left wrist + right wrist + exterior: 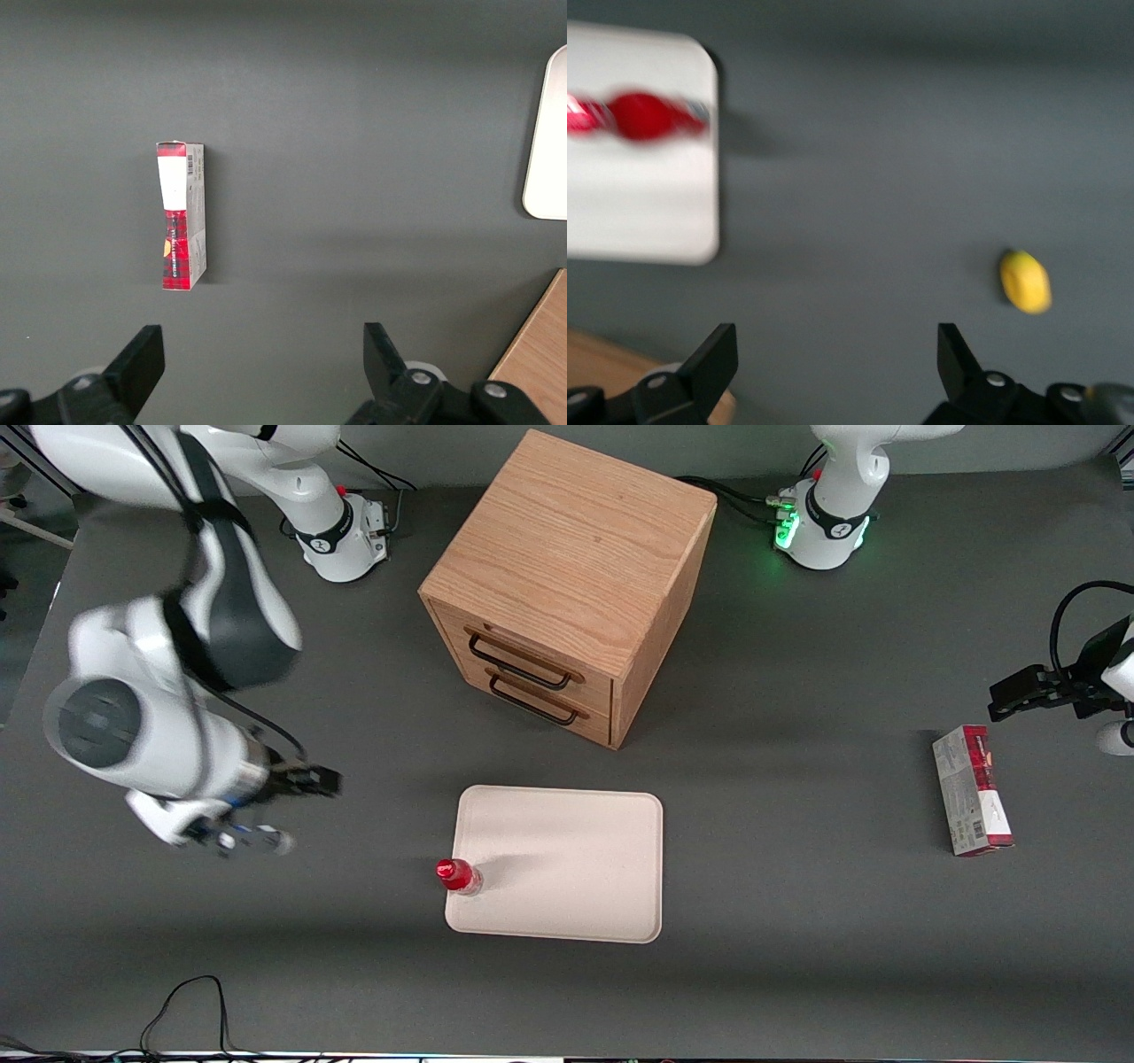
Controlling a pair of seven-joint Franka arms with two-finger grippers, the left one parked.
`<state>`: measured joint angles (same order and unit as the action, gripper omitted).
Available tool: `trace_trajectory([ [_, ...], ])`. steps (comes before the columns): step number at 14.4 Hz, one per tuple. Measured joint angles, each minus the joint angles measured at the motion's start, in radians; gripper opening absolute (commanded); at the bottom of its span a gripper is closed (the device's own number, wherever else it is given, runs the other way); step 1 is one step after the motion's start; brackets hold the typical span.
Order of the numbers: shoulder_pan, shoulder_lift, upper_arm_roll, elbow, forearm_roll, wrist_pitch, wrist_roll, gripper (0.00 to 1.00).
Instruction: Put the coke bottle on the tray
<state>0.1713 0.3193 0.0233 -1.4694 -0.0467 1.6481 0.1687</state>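
The coke bottle (458,875), small and red with a red cap, stands upright on the cream tray (567,850), at the tray's edge toward the working arm's end. In the right wrist view the bottle (642,115) is a red blur on the tray (647,204). My right gripper (288,810) is open and empty, above the bare table beside the tray, apart from the bottle. In the right wrist view the gripper (833,354) has its jaws wide apart with only grey table between them.
A wooden drawer cabinet (567,584) stands farther from the front camera than the tray. A red-and-white carton (972,788) lies toward the parked arm's end. A yellow lemon (1026,282) lies on the table near my gripper.
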Motion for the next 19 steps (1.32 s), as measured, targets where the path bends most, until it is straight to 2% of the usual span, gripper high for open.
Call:
trace_trajectory([
  [3, -0.003, -0.249, -0.079, -0.248, 0.046, 0.002, -0.098, 1.00],
  [6, 0.004, -0.439, -0.081, -0.429, 0.047, 0.009, -0.113, 1.00],
  [8, 0.002, -0.519, -0.085, -0.496, 0.047, 0.004, -0.191, 1.00],
  [11, -0.024, -0.544, -0.097, -0.496, 0.047, -0.002, -0.259, 1.00],
  [19, -0.073, -0.452, -0.064, -0.378, 0.047, -0.004, -0.267, 1.00],
])
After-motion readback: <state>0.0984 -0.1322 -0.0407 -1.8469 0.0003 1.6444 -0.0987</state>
